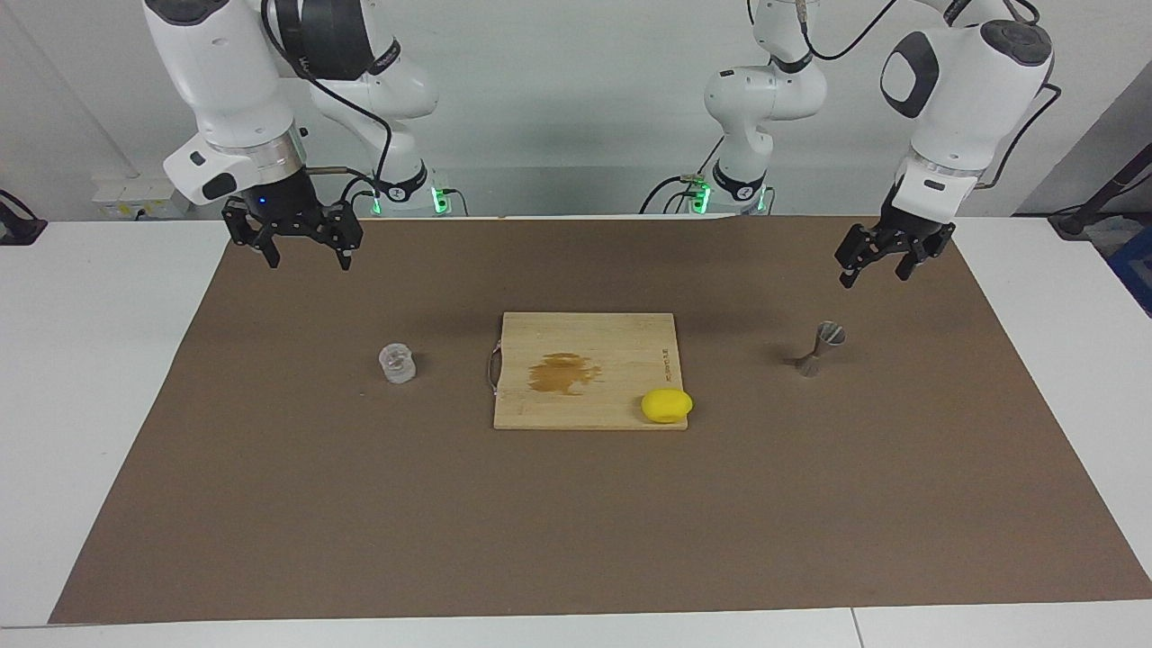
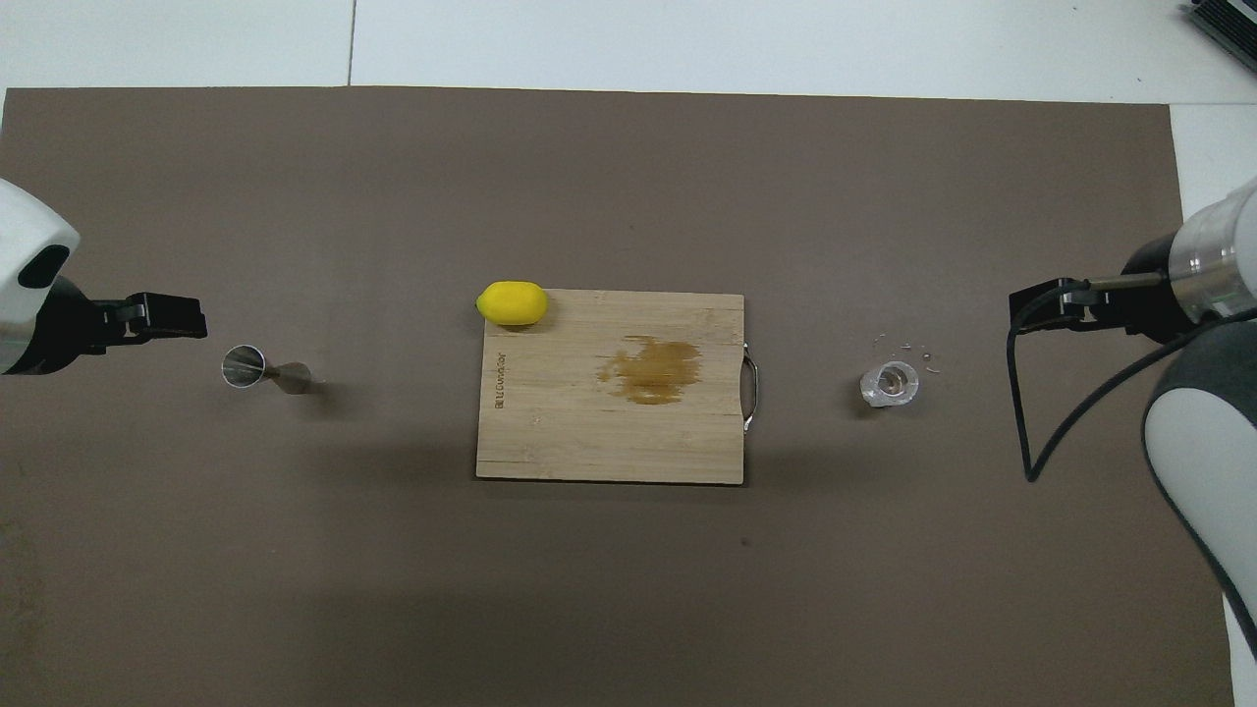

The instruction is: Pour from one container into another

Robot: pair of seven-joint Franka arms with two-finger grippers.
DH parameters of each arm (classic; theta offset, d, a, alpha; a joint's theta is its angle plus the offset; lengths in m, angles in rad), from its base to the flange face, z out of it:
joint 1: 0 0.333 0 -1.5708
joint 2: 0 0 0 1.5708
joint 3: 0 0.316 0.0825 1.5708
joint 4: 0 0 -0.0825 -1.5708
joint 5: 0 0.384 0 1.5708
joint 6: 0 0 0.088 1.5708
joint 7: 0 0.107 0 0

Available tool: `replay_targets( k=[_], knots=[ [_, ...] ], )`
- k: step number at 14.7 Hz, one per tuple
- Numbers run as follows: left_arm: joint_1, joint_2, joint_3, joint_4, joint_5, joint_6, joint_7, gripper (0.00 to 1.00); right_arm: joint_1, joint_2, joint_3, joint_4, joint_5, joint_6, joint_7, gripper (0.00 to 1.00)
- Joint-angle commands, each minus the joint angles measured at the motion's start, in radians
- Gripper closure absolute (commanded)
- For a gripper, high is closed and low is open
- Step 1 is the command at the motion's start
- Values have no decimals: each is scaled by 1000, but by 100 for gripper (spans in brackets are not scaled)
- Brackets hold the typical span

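One line of dark print runs along the board (image 2: 550,432) near the edge toward the left arm's end, at 9 o'clock in the overhead view; its characters cannot be read.

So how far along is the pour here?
Nothing is done yet. The glass cup and the jigger stand untouched on the mat, either side of the cutting board. Left claw and right claw hang open, empty. Grasping and pouring remain.

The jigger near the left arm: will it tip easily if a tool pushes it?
Probably yes. The jigger stands upright on a small cone base with a narrow waist, so a side push would likely topple it. Being round, it may then roll. Its smooth metal looks slippery.
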Motion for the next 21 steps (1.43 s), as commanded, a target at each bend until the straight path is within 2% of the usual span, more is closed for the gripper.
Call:
replay_targets(
  k=[1, 3, 9, 14, 19, 21],
  knots=[
    [19, 30, 7, -20, -13, 55, 15, 0, -10, 2, 3, 7, -2, -3, -10, 0],
    [67, 73, 8, -10, -68, 75, 50, 0, -10, 2, 3, 7, -2, -3, -11, 0],
    [179, 164, 8, 34, -232, 97, 520, 0, -10, 2, 3, 7, -2, -3, -11, 0],
    [243, 187, 8, 17, -329, 89, 916, 0, -10, 2, 3, 8, -2, -3, -10, 0],
    [289, 216, 8, -1, -523, 51, 1233, 0, -10, 2, 3, 8, -2, -3, -11, 0],
    [318, 233, 7, -1, -592, -1, 1343, 0, -10, 2, 3, 8, -2, -3, -10, 0]
  ],
)
